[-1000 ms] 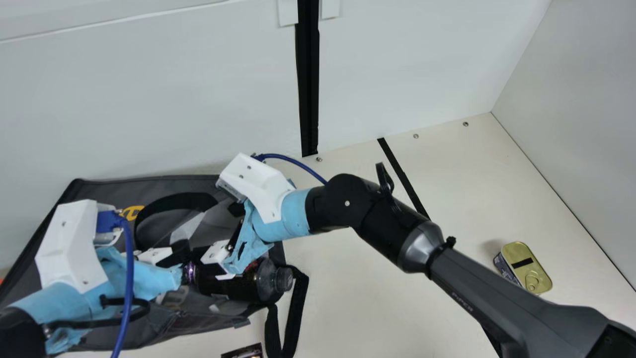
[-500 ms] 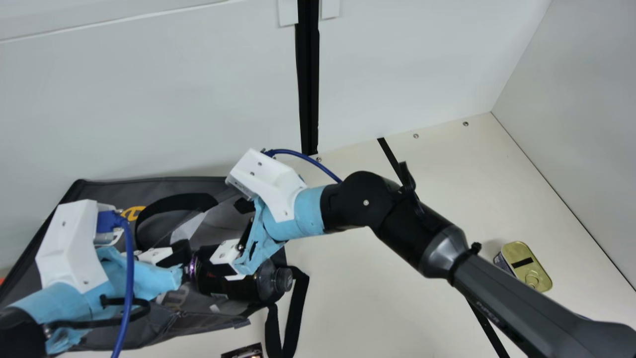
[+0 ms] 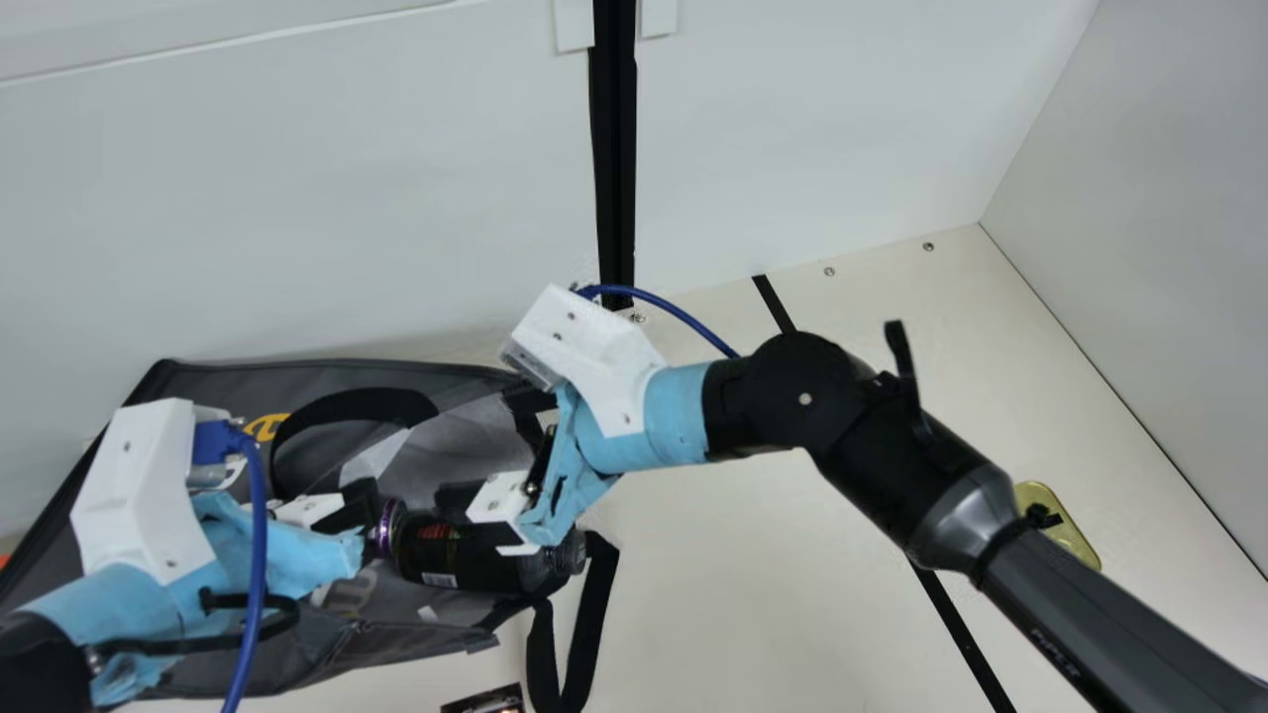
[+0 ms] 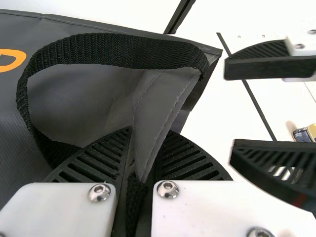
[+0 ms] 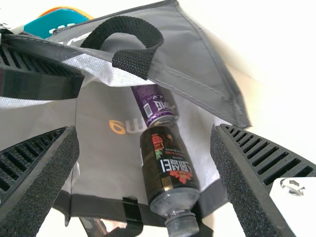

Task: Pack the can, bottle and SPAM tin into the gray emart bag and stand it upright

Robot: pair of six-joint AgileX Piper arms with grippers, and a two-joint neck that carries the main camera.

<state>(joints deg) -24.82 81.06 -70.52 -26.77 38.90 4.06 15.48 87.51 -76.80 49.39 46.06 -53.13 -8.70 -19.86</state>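
The right gripper has drawn away toward the table's right side, its fingers wide apart and holding nothing. The black bottle stays lying in the gray emart bag, cap at the mouth, end-on to the purple can, so that arm looks ready for the SPAM tin near the table's right edge. The left gripper pinches the bag's rim by a handle.
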